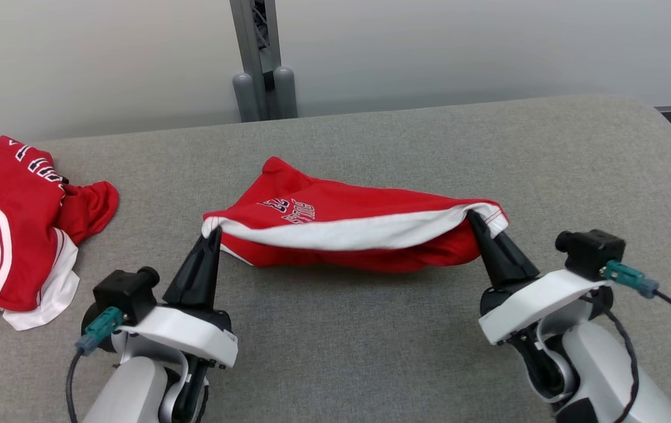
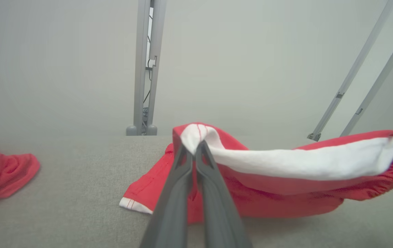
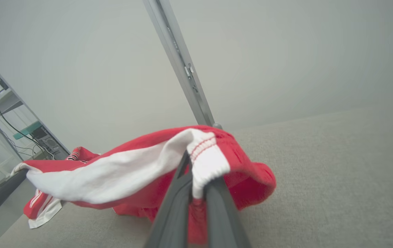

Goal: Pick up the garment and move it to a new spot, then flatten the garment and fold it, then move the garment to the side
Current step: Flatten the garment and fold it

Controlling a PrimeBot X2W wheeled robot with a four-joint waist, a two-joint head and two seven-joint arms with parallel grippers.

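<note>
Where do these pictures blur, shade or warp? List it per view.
Head view: even soft light, sharp, with a faint shadow under the held garment on the grey table. Left wrist view: left gripper out of focus up close; wall hazy. Right wrist view: tilted picture, right gripper blurred, no glare.

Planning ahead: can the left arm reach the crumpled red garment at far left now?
Probably not yet: the table toward the crumpled garment is bare, but the left end effector is shut on the held garment.
</note>
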